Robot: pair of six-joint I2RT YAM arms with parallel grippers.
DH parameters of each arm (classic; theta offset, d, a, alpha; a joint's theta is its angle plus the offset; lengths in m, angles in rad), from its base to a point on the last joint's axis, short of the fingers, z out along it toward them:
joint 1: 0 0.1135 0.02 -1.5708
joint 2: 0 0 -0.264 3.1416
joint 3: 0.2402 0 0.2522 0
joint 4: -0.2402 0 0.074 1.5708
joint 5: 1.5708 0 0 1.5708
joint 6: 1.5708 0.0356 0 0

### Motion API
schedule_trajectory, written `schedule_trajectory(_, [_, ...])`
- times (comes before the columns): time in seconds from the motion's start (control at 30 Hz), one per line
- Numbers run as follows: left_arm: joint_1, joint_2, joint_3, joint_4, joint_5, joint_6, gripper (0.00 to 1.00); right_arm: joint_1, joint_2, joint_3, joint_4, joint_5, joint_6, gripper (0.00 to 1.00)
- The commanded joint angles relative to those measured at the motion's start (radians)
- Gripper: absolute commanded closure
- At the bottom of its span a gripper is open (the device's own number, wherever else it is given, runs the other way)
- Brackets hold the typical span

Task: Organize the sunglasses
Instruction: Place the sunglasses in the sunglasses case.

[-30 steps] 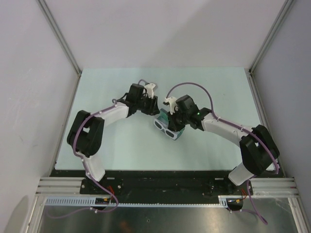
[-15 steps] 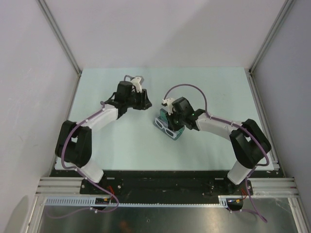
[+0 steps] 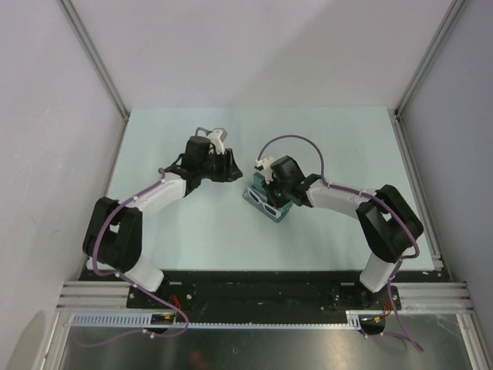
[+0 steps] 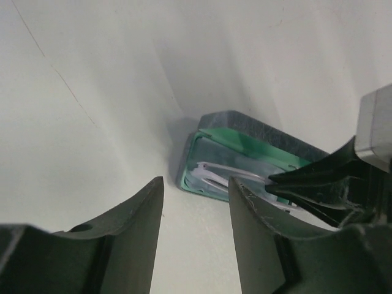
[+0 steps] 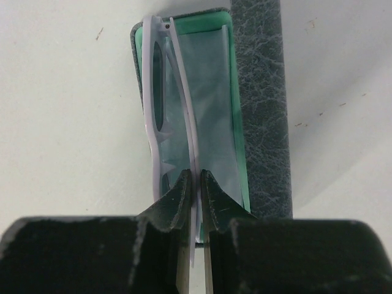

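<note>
Grips the sunglasses (image 5: 160,116) in the right gripper (image 5: 195,184), jaws pinched shut on the thin white frame. Holds them folded and standing on edge along one side of the open case (image 5: 260,110), over its green lining. Parks the left gripper (image 4: 196,187) just beside the end of the case, jaws parted about halfway and holding nothing.

Best done slowly: lower until the frame meets the lining, then tip the lenses flat rather than let them drop on edge. Check that both folded arms sit inside the rim before letting go, to avoid trapping one under the lid. Brace the case with the left gripper if it looks likely to slide on the worktop (image 3: 331,139).

Against a second ago: has brought the sunglasses further into the case, lenses still showing at its near edge. Has pulled the left gripper back from the right wrist and swung that arm's elbow outward. Has tucked the right elbow inward.
</note>
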Motion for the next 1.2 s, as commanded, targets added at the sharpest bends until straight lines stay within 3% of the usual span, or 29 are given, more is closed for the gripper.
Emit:
schedule_trajectory(0.0, [-0.02,-0.032,-0.017,0.054,0.017,-0.035,0.48,0.006,0.023,0.004,0.042,-0.01,-0.025,1.0])
schedule_trajectory(0.67, [-0.046,-0.006,-0.057,0.131,0.035,-0.069,0.44,-0.025,0.032,-0.003,0.034,-0.153,-0.043,1.0])
schedule_trajectory(1.17, [-0.062,0.007,-0.061,0.135,0.021,-0.069,0.43,-0.022,0.026,-0.022,0.02,-0.126,-0.059,1.0])
